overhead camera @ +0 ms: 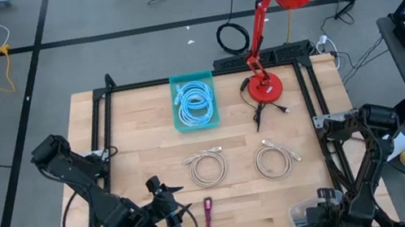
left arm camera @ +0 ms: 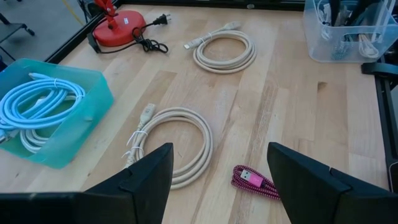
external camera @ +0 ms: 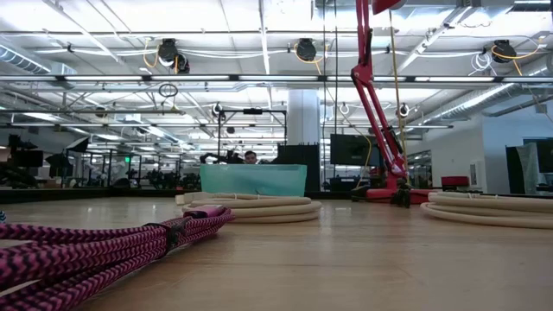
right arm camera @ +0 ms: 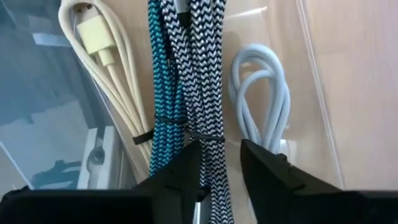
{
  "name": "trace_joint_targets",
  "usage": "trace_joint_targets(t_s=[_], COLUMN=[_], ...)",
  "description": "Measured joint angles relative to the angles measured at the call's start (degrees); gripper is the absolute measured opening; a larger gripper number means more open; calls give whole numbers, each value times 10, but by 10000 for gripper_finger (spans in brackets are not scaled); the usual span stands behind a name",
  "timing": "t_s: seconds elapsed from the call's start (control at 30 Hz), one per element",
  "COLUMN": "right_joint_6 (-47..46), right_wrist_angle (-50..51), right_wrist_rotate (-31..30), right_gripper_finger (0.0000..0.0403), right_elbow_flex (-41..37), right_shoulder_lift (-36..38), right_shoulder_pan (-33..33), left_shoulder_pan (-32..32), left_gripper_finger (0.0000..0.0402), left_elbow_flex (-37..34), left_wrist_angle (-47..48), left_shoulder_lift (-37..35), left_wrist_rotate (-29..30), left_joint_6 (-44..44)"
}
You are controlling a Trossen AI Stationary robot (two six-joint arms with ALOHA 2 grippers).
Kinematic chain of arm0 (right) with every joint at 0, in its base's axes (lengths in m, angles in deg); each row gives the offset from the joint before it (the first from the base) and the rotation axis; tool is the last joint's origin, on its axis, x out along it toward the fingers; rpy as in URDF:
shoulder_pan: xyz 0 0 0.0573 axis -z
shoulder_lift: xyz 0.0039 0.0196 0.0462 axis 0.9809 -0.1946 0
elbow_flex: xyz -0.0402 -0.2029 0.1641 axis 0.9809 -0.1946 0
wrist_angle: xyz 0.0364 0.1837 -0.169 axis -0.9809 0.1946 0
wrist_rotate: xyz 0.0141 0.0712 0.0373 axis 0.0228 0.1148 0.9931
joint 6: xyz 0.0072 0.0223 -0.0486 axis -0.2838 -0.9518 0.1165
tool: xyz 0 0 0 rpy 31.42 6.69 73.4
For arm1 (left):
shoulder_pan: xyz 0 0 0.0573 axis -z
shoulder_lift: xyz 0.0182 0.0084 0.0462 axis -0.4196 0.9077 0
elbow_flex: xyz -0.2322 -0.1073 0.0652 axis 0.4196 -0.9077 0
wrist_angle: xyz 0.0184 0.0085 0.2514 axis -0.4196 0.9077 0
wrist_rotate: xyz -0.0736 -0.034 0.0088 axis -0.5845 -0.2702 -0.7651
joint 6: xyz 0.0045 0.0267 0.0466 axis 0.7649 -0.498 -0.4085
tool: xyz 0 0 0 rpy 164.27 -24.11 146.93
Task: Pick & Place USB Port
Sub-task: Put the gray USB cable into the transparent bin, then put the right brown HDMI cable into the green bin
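Note:
My right gripper [right arm camera: 221,165] points down into a clear container [overhead camera: 306,213] at the table's near right. It is open, with one finger on each side of a black-and-white braided cable [right arm camera: 202,74]. Beside that cable lie a teal braided cable [right arm camera: 163,93], a cream cable [right arm camera: 102,56] and a white cable [right arm camera: 264,93]. My left gripper [left arm camera: 221,186] hangs open above the near left of the table, over a pink braided cable [left arm camera: 255,182] that lies flat on the wood. My right gripper has the black-and-white braided cable [right arm camera: 211,146] between its fingers, just past a black tie. It comes from above, along the cable's length. A gap shows beside one finger [right arm camera: 264,171], and I cannot tell whether either finger touches the cable.
Two beige coiled cables [overhead camera: 206,168] [overhead camera: 274,159] lie mid-table. A teal bin [overhead camera: 195,101] of light-blue cables stands at the far middle, with a red desk lamp [overhead camera: 266,86] on its right. A black frame [overhead camera: 98,131] borders the table.

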Motion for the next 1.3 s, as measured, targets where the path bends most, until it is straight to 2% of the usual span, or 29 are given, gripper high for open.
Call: trace_joint_targets(t_s=[0.2,0.43,0.73,1.3], right_joint_6=[-13,-15,-15,-11], right_wrist_angle=[-18,-40,-41,22], right_wrist_rotate=[14,16,31,13], right_gripper_finger=[147,165,165,164], right_elbow_flex=[-1,-1,-1,0], right_shoulder_lift=[3,3,15,102], right_shoulder_pan=[1,1,4,23], left_shoulder_pan=[0,0,0,0], left_gripper_finger=[262,262,262,262], left_elbow_flex=[0,0,0,0], left_wrist_angle=[0,0,0,-1], left_shoulder_lift=[0,0,0,0], left_wrist_rotate=[0,0,0,0], left_joint_6=[0,1,2,-1])
